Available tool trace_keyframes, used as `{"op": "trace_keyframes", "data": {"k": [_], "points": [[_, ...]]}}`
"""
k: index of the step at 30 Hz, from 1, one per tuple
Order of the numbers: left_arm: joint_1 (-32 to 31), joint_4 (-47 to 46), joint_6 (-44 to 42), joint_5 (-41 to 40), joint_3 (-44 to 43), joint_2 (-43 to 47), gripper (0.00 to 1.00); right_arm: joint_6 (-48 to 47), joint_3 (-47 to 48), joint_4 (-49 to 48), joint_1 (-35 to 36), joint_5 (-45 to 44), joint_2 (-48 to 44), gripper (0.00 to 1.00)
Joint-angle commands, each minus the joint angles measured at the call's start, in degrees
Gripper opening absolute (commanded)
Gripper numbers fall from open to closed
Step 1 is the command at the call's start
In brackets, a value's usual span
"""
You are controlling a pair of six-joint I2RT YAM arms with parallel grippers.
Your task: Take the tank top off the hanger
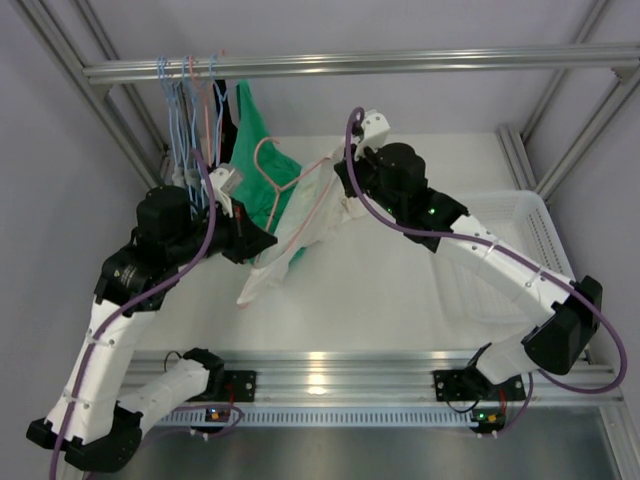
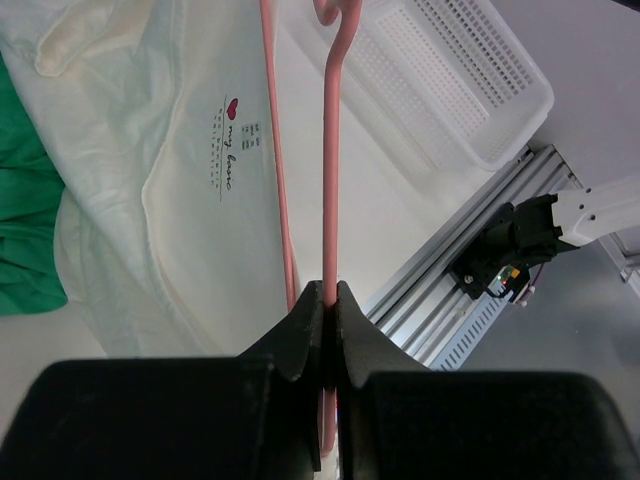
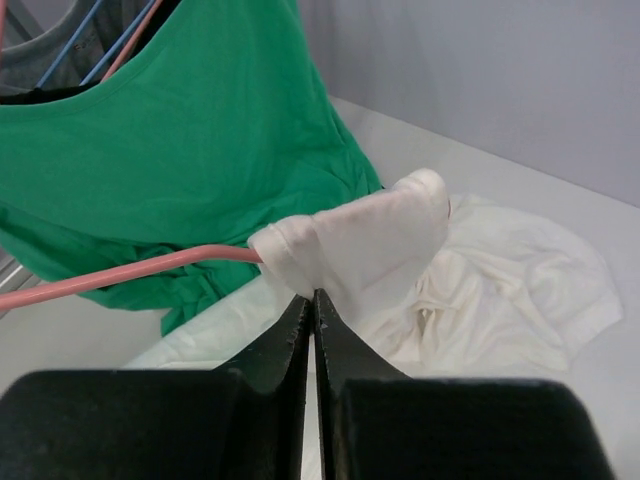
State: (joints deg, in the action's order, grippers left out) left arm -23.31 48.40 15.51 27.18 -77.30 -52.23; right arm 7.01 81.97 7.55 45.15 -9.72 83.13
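The pale pink hanger (image 1: 300, 180) is held in the air over the table's middle. My left gripper (image 2: 328, 300) is shut on one of its thin bars (image 2: 329, 180); in the top view the gripper (image 1: 258, 240) sits at the hanger's lower left. The white tank top (image 1: 285, 250) droops from the hanger to the table, and its label shows in the left wrist view (image 2: 150, 170). My right gripper (image 3: 313, 296) is shut on the white strap (image 3: 365, 240) wrapped over the hanger's end (image 3: 130, 272). More white fabric (image 3: 510, 290) lies crumpled on the table behind.
A green garment (image 1: 262, 160) hangs just behind the hanger and also shows in the right wrist view (image 3: 180, 130). Several light blue hangers (image 1: 185, 110) hang from the metal rail (image 1: 400, 65) at back left. A white basket (image 1: 520, 250) stands at the right.
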Motion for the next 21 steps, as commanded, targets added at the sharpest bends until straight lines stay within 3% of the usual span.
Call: {"op": "trace_keyframes", "data": {"k": [1, 9, 21], "points": [[-0.24, -2.17, 0.23, 1.21, -0.31, 1.07, 0.0, -1.11, 1.7, -2.98, 1.08, -3.29, -0.25, 0.0], [-0.16, -0.68, -1.09, 0.68, 0.74, 1.25, 0.0, -1.82, 3.27, -3.24, 0.3, -11.19, -1.66, 0.0], [-0.16, 0.9, -2.24, 2.7, 0.66, 2.39, 0.0, -3.14, 9.69, -0.97, -6.64, -12.35, 4.39, 0.0]]}}
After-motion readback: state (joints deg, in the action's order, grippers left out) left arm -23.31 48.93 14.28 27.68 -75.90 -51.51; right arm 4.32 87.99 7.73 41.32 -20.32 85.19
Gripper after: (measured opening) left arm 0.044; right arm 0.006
